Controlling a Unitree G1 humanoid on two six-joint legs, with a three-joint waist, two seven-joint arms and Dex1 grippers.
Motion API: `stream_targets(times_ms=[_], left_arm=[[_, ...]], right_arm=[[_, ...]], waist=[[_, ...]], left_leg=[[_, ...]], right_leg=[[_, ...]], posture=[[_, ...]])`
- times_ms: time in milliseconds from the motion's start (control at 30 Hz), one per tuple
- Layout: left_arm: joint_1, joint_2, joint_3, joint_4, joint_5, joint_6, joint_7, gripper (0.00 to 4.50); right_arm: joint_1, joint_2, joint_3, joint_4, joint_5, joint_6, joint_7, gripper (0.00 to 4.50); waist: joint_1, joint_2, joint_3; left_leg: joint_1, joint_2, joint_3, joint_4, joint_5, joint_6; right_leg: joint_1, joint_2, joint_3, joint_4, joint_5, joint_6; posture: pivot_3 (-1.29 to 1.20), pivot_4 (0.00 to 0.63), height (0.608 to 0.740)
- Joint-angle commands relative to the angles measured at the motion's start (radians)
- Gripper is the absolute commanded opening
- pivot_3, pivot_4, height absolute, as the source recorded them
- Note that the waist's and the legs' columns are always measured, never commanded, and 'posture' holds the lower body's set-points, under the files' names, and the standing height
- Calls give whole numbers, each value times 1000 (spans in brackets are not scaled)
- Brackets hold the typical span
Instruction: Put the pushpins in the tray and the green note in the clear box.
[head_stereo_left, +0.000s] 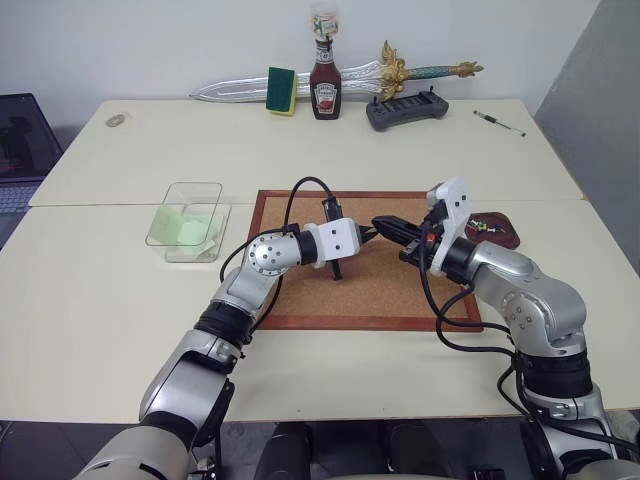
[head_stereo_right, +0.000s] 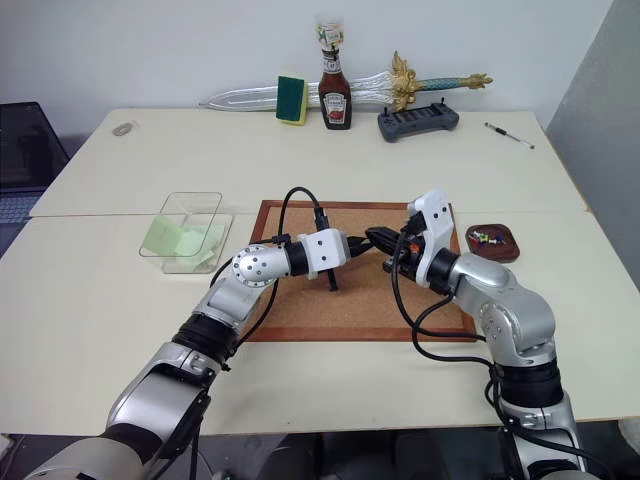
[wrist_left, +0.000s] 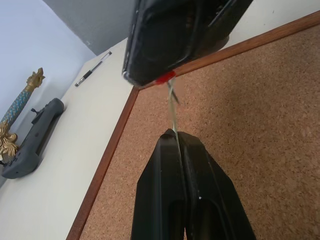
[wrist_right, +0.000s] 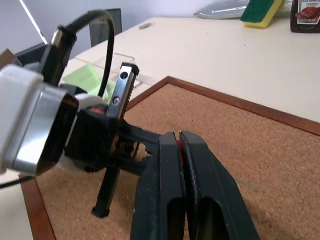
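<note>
Left wrist view: the left gripper (wrist_left: 176, 137) has its fingers clamped on the green note, and a red pushpin (wrist_left: 166, 78) is pinched by the closed right gripper (wrist_left: 150, 80), both above the cork board (head_stereo_left: 400, 290). More pushpins lie in the tray (head_stereo_left: 510, 235) just right of the board. Other green notes sit inside the clear box (head_stereo_left: 195, 190) on the tabletop (head_stereo_left: 100, 300).
</note>
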Motion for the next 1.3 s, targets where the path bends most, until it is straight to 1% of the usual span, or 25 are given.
stream_targets(times_ms=[33,333,600,700,833,933,1033,1167,1300], left_arm=[[2,6,-1,-40,11,-27,-5,48],[29,17,1,-61,34,-25,-2,48],[54,25,12,-89,24,-2,-4,48],[63,19,34,-126,-13,62,-10,48],[89,24,66,-251,-61,209,-19,48],[122,12,86,-356,-99,327,-7,48],[157,8,82,-439,-109,397,-3,48],[187,5,70,-496,-109,448,-8,48],[193,2,72,-512,-107,470,-9,48]], right_arm=[[-37,27,-59,-9,55,25,-35,0],[-100,83,-181,44,141,95,-145,0],[-112,61,-201,65,128,71,-169,0],[-108,17,-197,87,67,13,-169,0],[-73,-98,-146,151,-63,-89,-134,0],[-71,-145,-147,235,-152,-170,-163,0],[-70,-198,-139,329,-257,-230,-207,0],[-71,-243,-125,408,-319,-239,-207,0],[-47,-272,-97,410,-342,-206,-160,0]], waist=[[-2,0,0],[-12,0,0],[-15,0,0],[-14,0,0],[-14,0,0],[-16,1,0],[-16,1,-1],[-15,1,-1],[-15,1,-1]], left_leg=[[0,0,0,0,0,0],[0,0,0,0,0,0],[0,0,0,0,0,0],[0,0,0,0,0,0],[0,-1,-1,0,0,0],[0,0,0,0,0,1],[0,0,0,0,0,1],[0,0,1,0,0,1],[0,0,2,0,1,1]], right_leg=[[0,0,0,0,0,0],[0,0,0,1,0,0],[0,0,0,1,0,0],[0,0,0,1,0,0],[0,0,0,2,0,0],[0,0,0,2,0,0],[0,0,0,2,0,0],[0,0,1,1,0,0],[0,0,1,2,0,0]], posture=[[0,150,740],[0,150,740],[0,150,740],[0,150,740],[0,150,740],[0,150,740],[0,150,740],[0,150,740],[0,150,740]])
